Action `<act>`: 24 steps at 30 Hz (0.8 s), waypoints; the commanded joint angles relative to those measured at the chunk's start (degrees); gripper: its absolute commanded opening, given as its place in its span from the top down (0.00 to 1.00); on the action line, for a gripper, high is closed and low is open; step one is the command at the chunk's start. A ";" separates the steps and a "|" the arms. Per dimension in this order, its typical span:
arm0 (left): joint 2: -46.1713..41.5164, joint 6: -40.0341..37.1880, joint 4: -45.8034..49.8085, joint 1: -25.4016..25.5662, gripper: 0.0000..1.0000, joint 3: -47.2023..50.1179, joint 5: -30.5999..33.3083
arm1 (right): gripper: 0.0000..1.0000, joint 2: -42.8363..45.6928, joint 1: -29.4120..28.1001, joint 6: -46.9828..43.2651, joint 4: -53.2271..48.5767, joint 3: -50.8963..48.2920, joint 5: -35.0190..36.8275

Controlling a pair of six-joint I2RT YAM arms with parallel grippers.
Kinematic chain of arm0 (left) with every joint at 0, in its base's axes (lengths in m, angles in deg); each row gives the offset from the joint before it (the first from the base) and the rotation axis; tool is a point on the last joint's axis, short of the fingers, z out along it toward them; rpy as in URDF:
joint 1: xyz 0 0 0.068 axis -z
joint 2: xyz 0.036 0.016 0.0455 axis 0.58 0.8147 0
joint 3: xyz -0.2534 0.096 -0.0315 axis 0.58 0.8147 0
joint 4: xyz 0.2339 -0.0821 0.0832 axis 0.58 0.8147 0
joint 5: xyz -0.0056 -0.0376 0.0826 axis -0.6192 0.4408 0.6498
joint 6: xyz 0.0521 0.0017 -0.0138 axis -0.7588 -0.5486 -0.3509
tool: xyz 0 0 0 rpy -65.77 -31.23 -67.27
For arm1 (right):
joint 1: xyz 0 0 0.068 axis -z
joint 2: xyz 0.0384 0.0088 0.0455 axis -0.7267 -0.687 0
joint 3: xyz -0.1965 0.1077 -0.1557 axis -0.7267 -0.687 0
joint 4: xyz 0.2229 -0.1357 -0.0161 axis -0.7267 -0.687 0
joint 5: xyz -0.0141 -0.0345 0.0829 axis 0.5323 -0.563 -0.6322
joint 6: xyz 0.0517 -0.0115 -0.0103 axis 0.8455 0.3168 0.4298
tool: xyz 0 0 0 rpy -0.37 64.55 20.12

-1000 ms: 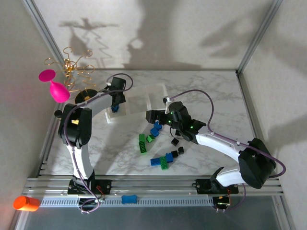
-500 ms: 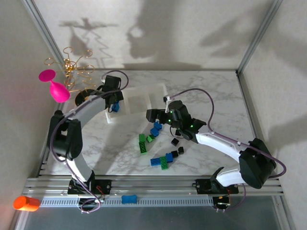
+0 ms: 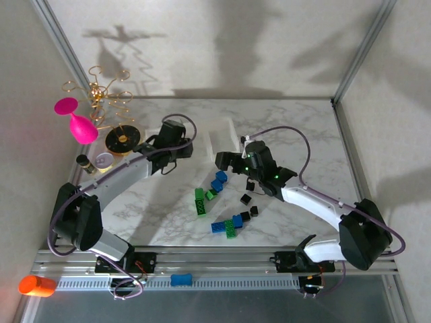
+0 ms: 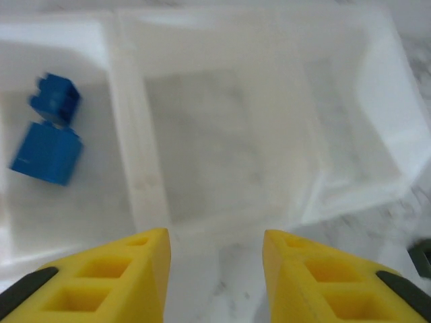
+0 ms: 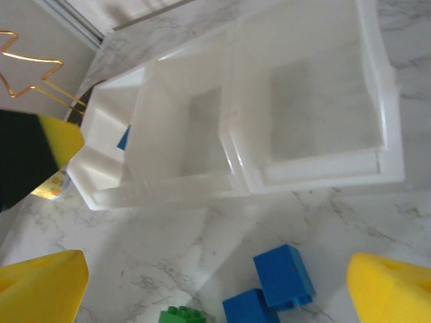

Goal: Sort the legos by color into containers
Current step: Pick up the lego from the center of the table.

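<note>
Loose legos (image 3: 200, 202) lie clustered at the middle of the marble tabletop (image 3: 303, 134): blue bricks (image 5: 283, 274), green bricks (image 3: 231, 231) and small black cubes (image 3: 246, 198). A blue pair (image 4: 46, 151) rests in one end compartment of the clear tray (image 4: 128, 134), which sits toward the far edge. The middle and other end compartments are bare, presumably kept for green and black. The left gripper (image 4: 214, 239) hangs over the tray's near wall in front of the middle compartment. Its jaws are slightly apart with nothing between them, and the blue pair lies off to one side of its fingers (image 4: 135, 269). The right gripper (image 5: 217, 262) points down at the tabletop just short of the tray, jaws spread wide and empty. Two blue bricks lie between and just ahead of its fingertips, which makes them the likely next pick for the blue compartment.
</note>
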State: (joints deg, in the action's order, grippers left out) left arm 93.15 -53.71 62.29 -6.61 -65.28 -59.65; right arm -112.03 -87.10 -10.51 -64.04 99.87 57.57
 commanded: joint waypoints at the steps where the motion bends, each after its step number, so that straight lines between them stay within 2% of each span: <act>1: -0.92 1.91 2.95 2.91 0.57 0.80 -1.79 | 0.01 1.89 1.83 1.95 -2.38 -1.62 -1.06; 8: 2.31 6.38 0.15 8.12 0.54 1.17 -3.83 | 0.01 3.25 3.21 2.68 -2.44 -5.17 -0.55; 14: 7.21 12.40 -4.05 12.03 0.47 1.18 -5.39 | 0.01 3.48 4.10 4.09 -1.36 -6.77 -0.57; 24: 16.06 16.92 -4.66 14.62 0.42 -2.17 -4.50 | 0.01 3.31 6.62 5.45 -2.05 -8.62 -0.20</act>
State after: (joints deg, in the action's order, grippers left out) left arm 106.88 -38.96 58.59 7.49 -65.04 -64.72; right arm -109.60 -81.02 -6.27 -65.91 92.28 57.13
